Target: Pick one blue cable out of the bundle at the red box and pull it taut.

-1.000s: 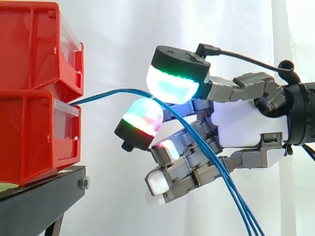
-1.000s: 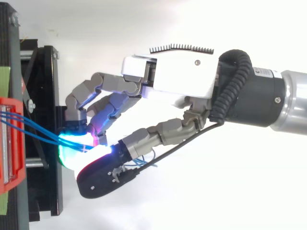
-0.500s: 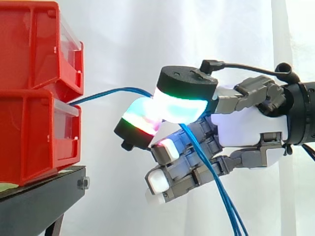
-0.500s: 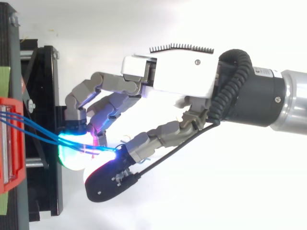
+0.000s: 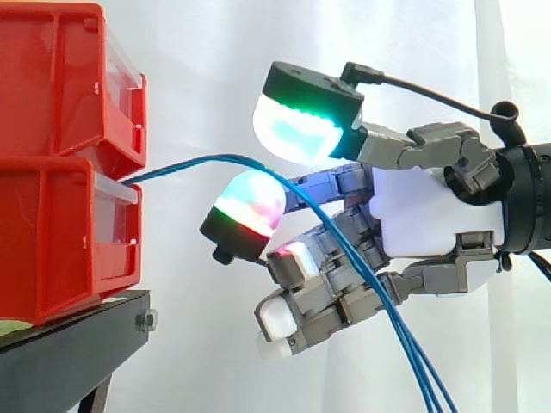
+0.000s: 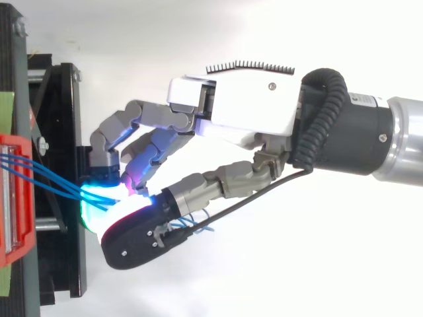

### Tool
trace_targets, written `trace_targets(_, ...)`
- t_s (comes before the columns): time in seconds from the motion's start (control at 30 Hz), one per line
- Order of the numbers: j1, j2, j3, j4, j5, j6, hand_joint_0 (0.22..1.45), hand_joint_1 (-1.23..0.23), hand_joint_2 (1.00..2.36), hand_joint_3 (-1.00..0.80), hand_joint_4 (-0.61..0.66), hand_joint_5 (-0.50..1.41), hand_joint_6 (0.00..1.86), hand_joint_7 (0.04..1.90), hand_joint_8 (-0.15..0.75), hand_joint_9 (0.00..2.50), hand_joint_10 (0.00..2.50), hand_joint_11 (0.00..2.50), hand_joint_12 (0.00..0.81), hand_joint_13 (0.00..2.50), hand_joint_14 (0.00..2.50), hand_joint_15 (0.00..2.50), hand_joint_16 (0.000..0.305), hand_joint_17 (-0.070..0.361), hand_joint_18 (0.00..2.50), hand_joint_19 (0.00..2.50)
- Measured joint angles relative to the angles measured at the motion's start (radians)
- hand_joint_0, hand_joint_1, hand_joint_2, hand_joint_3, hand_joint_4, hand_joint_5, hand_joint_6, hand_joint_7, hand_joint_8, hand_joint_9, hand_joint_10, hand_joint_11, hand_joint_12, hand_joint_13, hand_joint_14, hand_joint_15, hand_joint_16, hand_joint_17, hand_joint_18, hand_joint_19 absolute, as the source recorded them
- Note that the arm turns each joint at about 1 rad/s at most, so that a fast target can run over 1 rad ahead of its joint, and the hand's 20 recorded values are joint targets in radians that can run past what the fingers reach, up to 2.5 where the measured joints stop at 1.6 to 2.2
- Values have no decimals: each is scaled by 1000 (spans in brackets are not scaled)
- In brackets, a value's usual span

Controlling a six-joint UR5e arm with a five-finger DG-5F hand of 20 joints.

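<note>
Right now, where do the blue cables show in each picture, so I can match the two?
Side view: the cables leave the lower red bin at left, arch right across the hand and drop off the bottom edge.
Top view: the cables run from the bin at the left edge right to the hand.
Shared landmark: the red bin.

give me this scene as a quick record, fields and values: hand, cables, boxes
hand: hand open, reaching in from the right
thumb pad: thumb pad above the cables, clear gap to the finger pad below
cables: blue cables leave the front of the lower red box, arc over the finger pad, hang down past the palm
tension: slack, not taut
one cable singled out: not visibly, strands run together across the hand
boxes: upper red box stacked on the lower, on a black stand
backdrop: white curtain
</note>
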Motion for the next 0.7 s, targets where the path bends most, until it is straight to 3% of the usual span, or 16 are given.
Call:
trace_targets(0.3, 0, 0, 0, 0, 0, 0, 681, -780, 1013, -342, -37, -193, 925, 981, 304, 955, 11, 1073, 371, 826, 19, 574, 49, 111, 575, 197)
trace_targets(0.53, 0, 0, 0, -1, 1, 1, 790, -849, 1000, -500, -123, -204, 943, 1025, 287, 936, 13, 1068, 355, 818, 20, 569, 48, 109, 579, 153)
trace_targets(0.7, 0, 0, 0, -1, 1, 0, 752, -872, 1000, -500, -45, -208, 942, 951, 261, 917, 13, 1070, 352, 808, 18, 558, 49, 109, 597, 133)
